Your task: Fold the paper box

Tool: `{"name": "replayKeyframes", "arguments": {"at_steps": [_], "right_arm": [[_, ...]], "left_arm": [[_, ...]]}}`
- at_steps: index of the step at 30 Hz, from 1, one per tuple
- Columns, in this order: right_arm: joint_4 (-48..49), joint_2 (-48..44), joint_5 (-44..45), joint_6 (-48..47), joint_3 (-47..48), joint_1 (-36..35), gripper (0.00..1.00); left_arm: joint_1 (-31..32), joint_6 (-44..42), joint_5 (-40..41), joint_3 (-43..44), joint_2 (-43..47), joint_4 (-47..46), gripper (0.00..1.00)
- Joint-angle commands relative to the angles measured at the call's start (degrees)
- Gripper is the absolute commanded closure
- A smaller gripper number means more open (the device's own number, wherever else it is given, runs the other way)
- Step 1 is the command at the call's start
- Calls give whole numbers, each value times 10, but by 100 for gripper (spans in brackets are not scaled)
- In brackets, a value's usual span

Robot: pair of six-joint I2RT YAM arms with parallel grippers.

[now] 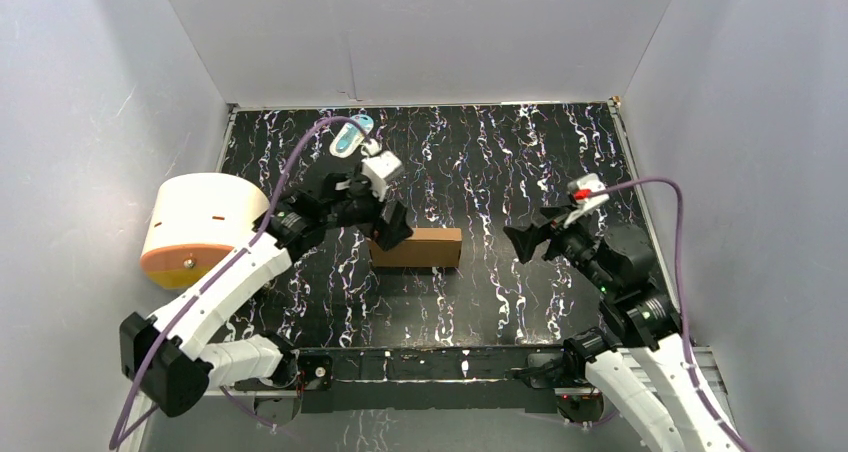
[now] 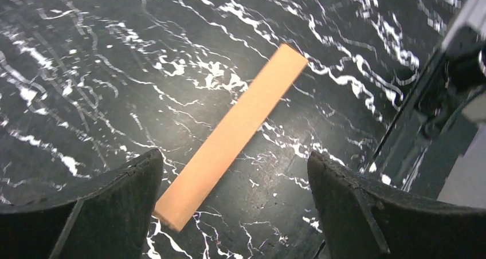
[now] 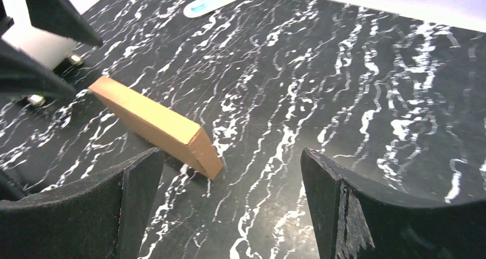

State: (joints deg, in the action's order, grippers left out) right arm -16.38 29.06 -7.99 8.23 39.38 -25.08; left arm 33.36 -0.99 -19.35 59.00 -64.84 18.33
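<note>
The paper box (image 1: 417,247) is a closed, shallow brown cardboard box standing on its long narrow side mid-table, apart from both grippers. My left gripper (image 1: 392,227) hovers over its left end, jaws wide open. In the left wrist view the box (image 2: 235,133) runs diagonally on the table below the open left gripper (image 2: 232,159), its near end close to the left finger. My right gripper (image 1: 515,244) is to the right of the box, open, with a gap of table between them. In the right wrist view the box (image 3: 155,121) lies ahead and left of the empty right gripper (image 3: 229,156).
A white-and-orange cylinder (image 1: 200,227) stands at the left edge beside the left arm. A small teal-white packet (image 1: 350,135) (image 3: 213,0) lies near the back wall. White walls enclose the black marbled table (image 1: 480,162) on three sides.
</note>
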Motion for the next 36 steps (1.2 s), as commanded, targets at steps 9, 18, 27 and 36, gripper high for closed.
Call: {"name": "replayKeyframes", "arguments": {"at_steps": [9, 18, 27, 36], "right_arm": [[-47, -112, 104, -40, -21, 2, 1], [-38, -145, 89, -35, -36, 2, 1], [-42, -162, 98, -33, -38, 2, 2], [-44, -182, 121, -32, -40, 2, 2]], "left_arm": [[79, -230, 29, 61, -136, 53, 5], [93, -287, 32, 68, -211, 50, 13], [109, -318, 16, 72, -215, 39, 63], [154, -383, 144, 24, -188, -112, 69]]}}
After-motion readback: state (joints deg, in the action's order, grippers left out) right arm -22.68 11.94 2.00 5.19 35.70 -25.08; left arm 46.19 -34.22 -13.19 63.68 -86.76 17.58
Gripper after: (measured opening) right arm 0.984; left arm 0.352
